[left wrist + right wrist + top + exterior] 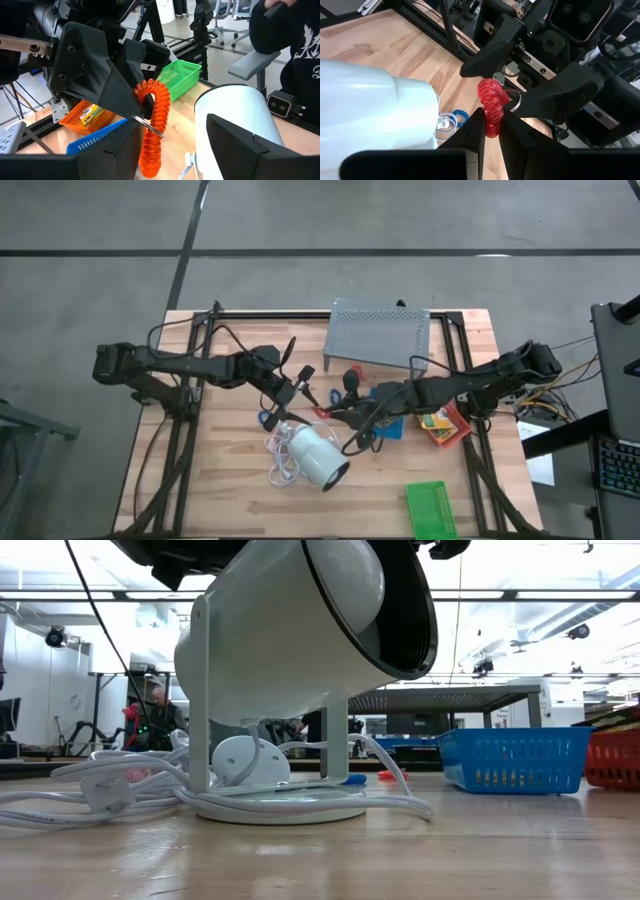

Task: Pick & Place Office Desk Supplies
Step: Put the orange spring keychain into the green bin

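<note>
The right claw [491,131] is clamped on a red coil [492,105], lifted above the surface [220,480]; the left claw [512,77] faces it, fingers spread either side of the coil; beside them stands a white lamp [318,457]; blue loops [451,120] lie by it.

Left tool [512,67] spread wide, facing the right tool [491,131], its fingers pinched together.
</note>
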You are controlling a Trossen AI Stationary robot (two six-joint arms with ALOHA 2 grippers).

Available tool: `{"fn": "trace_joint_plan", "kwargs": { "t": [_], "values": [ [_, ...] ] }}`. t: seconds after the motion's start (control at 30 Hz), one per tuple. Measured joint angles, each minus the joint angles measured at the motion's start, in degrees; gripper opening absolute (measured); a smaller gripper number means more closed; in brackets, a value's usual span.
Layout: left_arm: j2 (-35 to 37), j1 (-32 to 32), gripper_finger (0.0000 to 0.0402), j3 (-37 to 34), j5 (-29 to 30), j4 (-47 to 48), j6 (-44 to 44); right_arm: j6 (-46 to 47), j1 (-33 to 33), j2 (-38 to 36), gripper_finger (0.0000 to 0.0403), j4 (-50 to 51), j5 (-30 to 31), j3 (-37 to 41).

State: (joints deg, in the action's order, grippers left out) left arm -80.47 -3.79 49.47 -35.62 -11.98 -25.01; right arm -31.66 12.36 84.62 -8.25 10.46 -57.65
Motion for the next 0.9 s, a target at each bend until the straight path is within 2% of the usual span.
{"fn": "trace_joint_plan", "kwargs": {
  "t": [0.3,0.63,0.9],
  "values": [
    [0.2,-0.3,0.0216,0.1,1.1,0.3,3.0,0.2,0.0,0.0,0.0038,0.9,0.0,0.0],
    [3.2,-0.4,0.0194,0.1,17.1,3.7,2.9,1.5,0.0,0.0,0.0038,2.1,0.1,0.0],
    [5.4,-0.5,0.0185,0.1,18.7,11.1,2.9,5.1,0.0,-1.1,0.0038,2.4,1.4,0.0]
  ]
}}
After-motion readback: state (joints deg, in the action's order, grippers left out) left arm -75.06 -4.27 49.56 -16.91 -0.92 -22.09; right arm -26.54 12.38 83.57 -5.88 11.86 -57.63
